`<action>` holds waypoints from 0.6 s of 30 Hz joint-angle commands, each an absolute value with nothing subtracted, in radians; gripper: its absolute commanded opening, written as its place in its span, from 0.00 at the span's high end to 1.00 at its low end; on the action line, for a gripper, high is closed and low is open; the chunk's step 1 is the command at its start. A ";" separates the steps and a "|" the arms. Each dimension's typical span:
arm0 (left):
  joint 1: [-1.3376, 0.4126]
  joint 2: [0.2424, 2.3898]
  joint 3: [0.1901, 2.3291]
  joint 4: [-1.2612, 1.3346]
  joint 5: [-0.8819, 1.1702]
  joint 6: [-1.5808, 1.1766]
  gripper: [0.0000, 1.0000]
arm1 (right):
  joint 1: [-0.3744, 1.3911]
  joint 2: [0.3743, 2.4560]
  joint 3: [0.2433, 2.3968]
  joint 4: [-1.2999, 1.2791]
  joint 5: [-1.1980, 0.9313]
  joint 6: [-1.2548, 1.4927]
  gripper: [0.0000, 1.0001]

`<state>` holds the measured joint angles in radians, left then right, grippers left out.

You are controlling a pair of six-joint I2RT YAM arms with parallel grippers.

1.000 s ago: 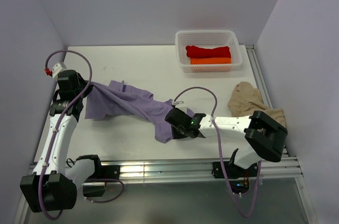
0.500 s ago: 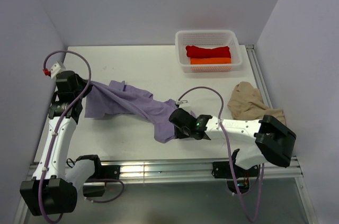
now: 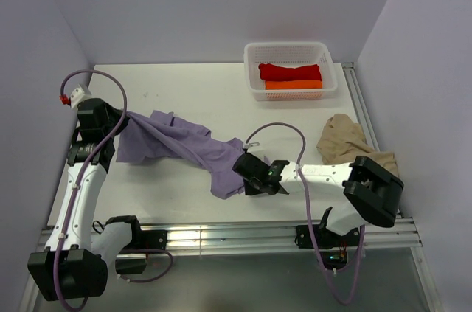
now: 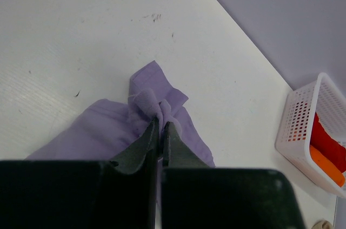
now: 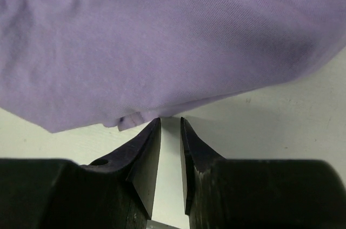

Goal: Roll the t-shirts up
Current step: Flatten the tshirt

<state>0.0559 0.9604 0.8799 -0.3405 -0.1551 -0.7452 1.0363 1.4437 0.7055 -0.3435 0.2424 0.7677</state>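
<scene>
Lavender shirt (image 3: 184,146) is clenched in the left hand (image 4: 161,123) at nine o'clock and trails over the white surface (image 3: 199,91) toward six. There the right hand (image 5: 171,120) has its jaws slightly parted at the hem, gripping nothing. Tan shirt (image 3: 343,139) at three; basket (image 3: 254,91) holding red shirt (image 3: 289,71) and orange shirt (image 3: 293,85) at one; lilac walls (image 3: 221,2).

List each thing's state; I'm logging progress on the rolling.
white mesh basket: upright, holding two shirts
red t-shirt: rolled, in basket
orange t-shirt: neat bundle, in basket
lavender t-shirt: unrolled, stretched out
beige t-shirt: crumpled heap
left claw: shut on lavender t-shirt
right claw: slightly open at its hem
</scene>
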 commanded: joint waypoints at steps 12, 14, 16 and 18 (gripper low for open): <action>0.060 0.948 0.890 -0.275 -0.135 -0.735 1.00 | 1.042 1.532 0.818 -0.330 0.256 0.732 0.72; 0.060 0.948 0.888 -0.268 -0.133 -0.735 1.00 | 1.043 1.537 0.824 -0.331 0.258 0.729 0.72; 0.060 0.945 0.888 -0.268 -0.135 -0.735 0.99 | 1.042 1.546 0.836 -0.339 0.262 0.724 0.72; 0.060 0.945 0.890 -0.270 -0.135 -0.733 1.00 | 1.043 1.545 0.845 -0.342 0.262 0.723 0.72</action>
<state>0.0559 0.9604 0.8799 -0.3374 -0.1471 -0.7448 1.0363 1.5410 0.7948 -0.3374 0.2428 0.7368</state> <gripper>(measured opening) 0.073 0.283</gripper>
